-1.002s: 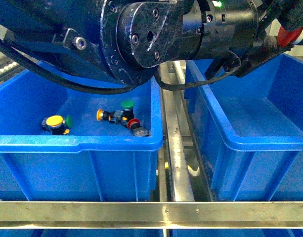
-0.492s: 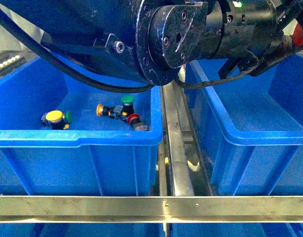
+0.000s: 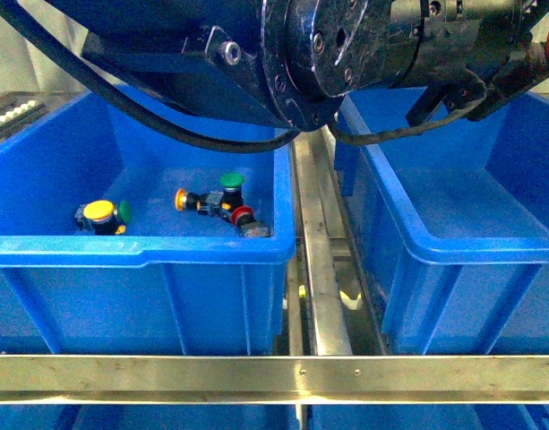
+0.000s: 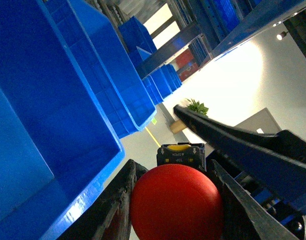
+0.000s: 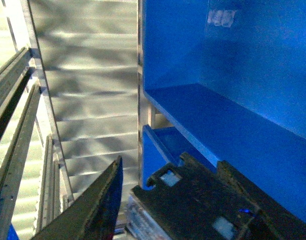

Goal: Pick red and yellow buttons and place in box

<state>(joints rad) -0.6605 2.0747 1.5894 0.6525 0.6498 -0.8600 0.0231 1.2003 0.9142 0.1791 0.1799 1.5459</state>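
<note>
In the left wrist view my left gripper (image 4: 171,172) is shut on the red button (image 4: 175,205), whose glossy cap fills the gap between both fingers (image 4: 115,210), with its black body behind. In the right wrist view my right gripper (image 5: 170,172) is shut on a push-button's black body (image 5: 192,205); the cap colour is hidden. The right-hand blue box (image 3: 489,255) shows a bare floor. In the left bin (image 3: 140,255) lie a yellow button (image 3: 98,210), a second yellow one on its side (image 3: 180,199) and a red button (image 3: 242,216).
Green-capped buttons (image 3: 231,182) (image 3: 124,211) lie among the others in the left bin. A metal rail (image 3: 321,260) runs between the two bins and a metal bar (image 3: 274,378) crosses in front. Black arm links (image 3: 337,45) hang over both bins. More blue bins (image 4: 138,75) stand stacked beside the left gripper.
The black arm links overhead have shifted right and upward in the front view. A red cap seen at the upper right edge still partly shows. The buttons in the left bin have not moved.
</note>
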